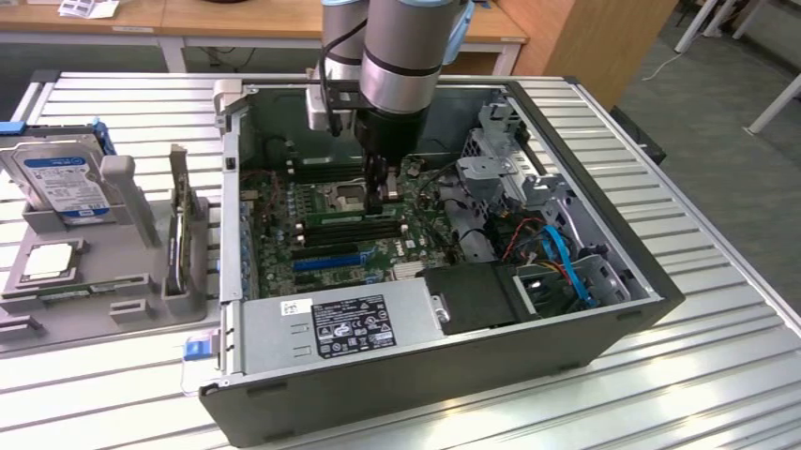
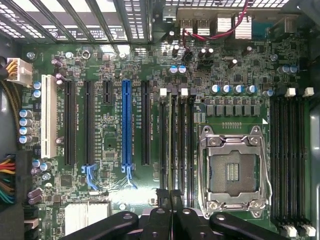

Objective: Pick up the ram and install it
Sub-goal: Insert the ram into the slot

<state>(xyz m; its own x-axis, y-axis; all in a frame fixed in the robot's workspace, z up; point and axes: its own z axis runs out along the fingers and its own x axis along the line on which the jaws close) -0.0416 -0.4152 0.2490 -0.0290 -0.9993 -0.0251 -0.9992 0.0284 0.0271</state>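
Observation:
The ram (image 2: 173, 145) is a thin green stick standing on edge in one of the long black memory slots beside the CPU socket (image 2: 232, 172). In the exterior view the ram (image 1: 344, 218) shows as a green strip low on the motherboard inside the open computer case (image 1: 626, 309). My gripper (image 2: 170, 196) reaches down into the case, its dark fingers pressed together over one end of the stick. The gripper (image 1: 381, 199) hangs under the grey arm, right above that slot row. The part of the stick under the fingers is hidden.
A blue expansion slot (image 2: 126, 125) and black ones lie to one side, another memory slot bank (image 2: 290, 160) to the other. The power supply (image 1: 338, 323) and drive cage with blue cables (image 1: 564, 262) crowd the case. A grey fixture holding a hard drive (image 1: 63, 178) stands at the exterior view's left.

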